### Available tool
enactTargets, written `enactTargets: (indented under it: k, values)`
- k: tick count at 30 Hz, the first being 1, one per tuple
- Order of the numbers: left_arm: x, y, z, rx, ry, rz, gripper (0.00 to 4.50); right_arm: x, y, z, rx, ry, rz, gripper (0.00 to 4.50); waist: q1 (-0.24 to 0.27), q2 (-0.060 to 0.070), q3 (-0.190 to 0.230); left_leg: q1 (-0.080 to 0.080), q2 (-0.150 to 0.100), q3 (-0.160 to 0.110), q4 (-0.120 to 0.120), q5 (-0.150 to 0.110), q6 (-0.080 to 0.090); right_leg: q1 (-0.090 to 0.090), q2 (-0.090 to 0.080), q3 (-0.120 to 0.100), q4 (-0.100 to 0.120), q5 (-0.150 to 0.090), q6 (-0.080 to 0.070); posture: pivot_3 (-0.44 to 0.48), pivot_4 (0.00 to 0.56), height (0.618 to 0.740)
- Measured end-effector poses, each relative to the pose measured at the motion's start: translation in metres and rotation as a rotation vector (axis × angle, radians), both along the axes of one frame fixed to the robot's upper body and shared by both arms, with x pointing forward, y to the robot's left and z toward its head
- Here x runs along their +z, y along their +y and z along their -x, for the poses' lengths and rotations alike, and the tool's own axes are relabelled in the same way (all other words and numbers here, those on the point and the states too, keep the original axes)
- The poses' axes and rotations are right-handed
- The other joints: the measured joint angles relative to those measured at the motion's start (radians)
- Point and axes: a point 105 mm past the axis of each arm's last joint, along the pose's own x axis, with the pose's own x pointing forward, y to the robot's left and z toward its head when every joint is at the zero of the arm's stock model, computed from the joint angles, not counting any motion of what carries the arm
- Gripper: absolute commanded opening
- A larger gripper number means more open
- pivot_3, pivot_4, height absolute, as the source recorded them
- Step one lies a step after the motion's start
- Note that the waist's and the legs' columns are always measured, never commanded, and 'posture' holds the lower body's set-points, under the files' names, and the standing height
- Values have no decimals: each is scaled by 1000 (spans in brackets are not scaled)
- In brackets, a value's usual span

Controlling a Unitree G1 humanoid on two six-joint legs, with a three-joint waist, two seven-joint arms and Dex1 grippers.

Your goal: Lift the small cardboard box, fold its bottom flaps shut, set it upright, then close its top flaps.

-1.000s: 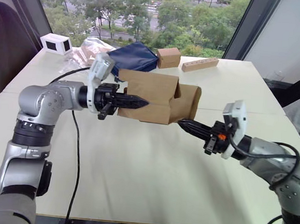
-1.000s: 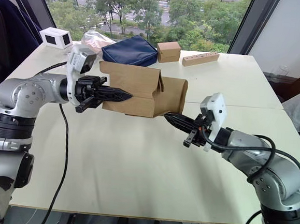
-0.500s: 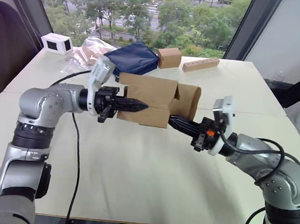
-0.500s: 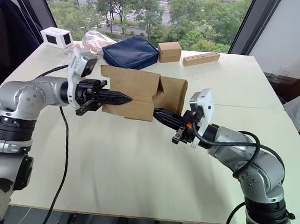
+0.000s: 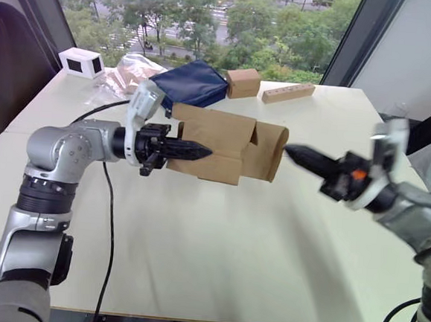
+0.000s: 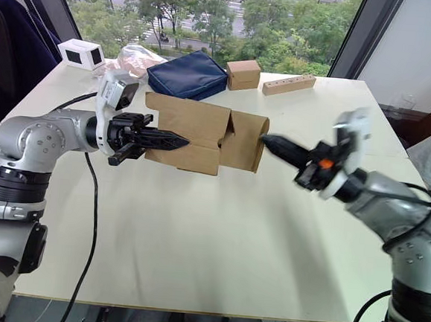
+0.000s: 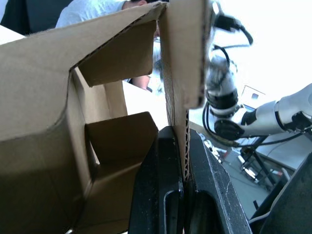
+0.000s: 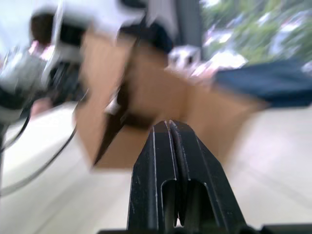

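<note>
Held above the pale desk [image 5: 216, 243], the small cardboard box [image 5: 224, 143] of plain brown corrugated board has one wall pinched in the left gripper [image 5: 201, 152]. The right gripper [image 5: 294, 152], fingers pressed together and empty, points at its flapped end, just beside it.

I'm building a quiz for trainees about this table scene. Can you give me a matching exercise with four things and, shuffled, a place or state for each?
Things:
1. plain brown corrugated small cardboard box
2. dark blue fabric pouch
3. white rectangular device
4. robot's black two-fingered right hand

Places or states:
A. far left corner of the table
B. shut, just beside the box's end flap
C. clamped by one wall in the left hand
D. lying flat behind the held box

Pairs: 1-C, 2-D, 3-A, 4-B
</note>
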Motion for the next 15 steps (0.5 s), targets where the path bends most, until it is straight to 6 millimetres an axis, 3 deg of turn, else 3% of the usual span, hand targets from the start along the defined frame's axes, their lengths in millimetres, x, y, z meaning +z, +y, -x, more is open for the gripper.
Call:
enactTargets:
  k: [4, 7, 10, 15]
  values:
    - [1, -1, 0, -4, -9, 3, 0, -9, -17, -20, -96, 32, -64, 24, -1, 0, 0, 0, 0, 0, 0, 0, 0, 0, 0, 0, 1, 0, 0, 0, 150, 740]
    - [2, -1, 1, -7, -17, 9, 0, -25, -20, -37, -167, 63, -15, 24, 0, 0, 0, 0, 0, 0, 0, 0, 0, 0, 0, 0, 1, 0, 0, 0, 150, 740]
    - [3, -2, 1, -10, -21, 11, 0, -43, -6, -48, -169, 76, 24, 24, 0, 0, 0, 0, 0, 0, 0, 0, 0, -1, 0, 0, 1, 0, 0, 0, 150, 740]
    - [4, -4, 4, -24, -30, 16, 0, -51, 14, -50, -94, 70, 29, 24, 1, 0, 0, -1, 0, 0, 0, 0, 0, -1, 0, 0, 1, 0, 0, 0, 150, 740]
